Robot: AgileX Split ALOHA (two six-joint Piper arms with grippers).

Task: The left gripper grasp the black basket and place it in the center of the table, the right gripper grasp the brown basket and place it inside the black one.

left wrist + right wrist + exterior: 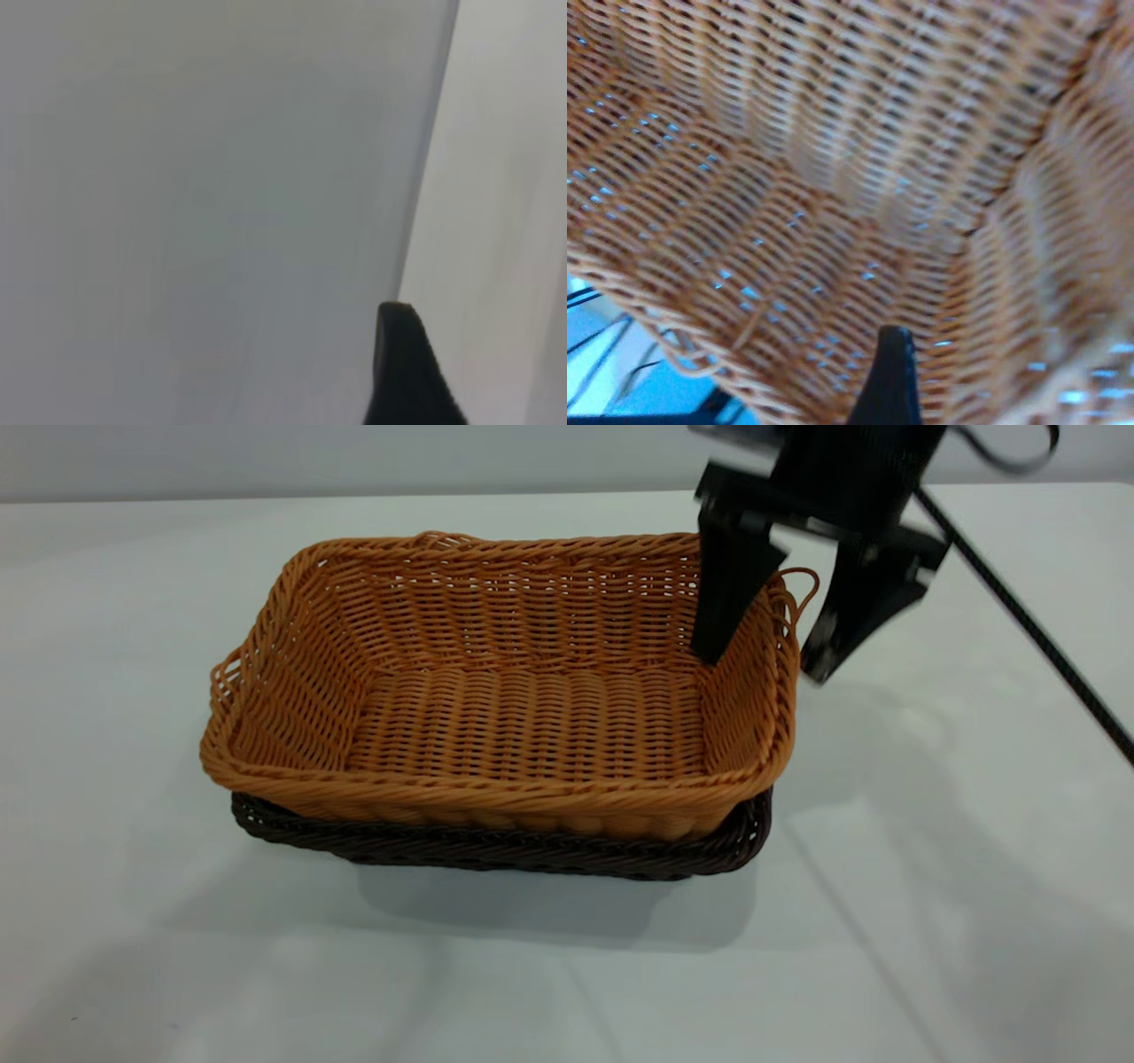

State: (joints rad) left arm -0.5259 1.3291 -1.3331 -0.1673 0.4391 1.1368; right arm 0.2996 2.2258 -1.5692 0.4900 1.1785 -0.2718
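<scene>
Brown basket (505, 708) nested inside black basket (496, 849), mid table (133, 957). Right gripper (766, 633) fingers apart, straddling brown basket's end wall. Placing step; next likely lift clear. Left gripper fingers: cannot tell.

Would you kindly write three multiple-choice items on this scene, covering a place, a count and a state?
1. Where is the brown basket?
A. Beside the black basket
B. Nested in the black basket
C. Upside down on the table

2. How many baskets are in view?
A. One
B. Two
C. Three

3. How do the right gripper jaws stand?
A. Open, straddling the brown basket's right wall
B. Shut, far above the table
C. Shut on the black basket

Key: 1 B, since only the dark rim shows under the brown one; 2 B, as one brown and one black are seen; 3 A, as one jaw is inside the wall, the other outside.
</scene>
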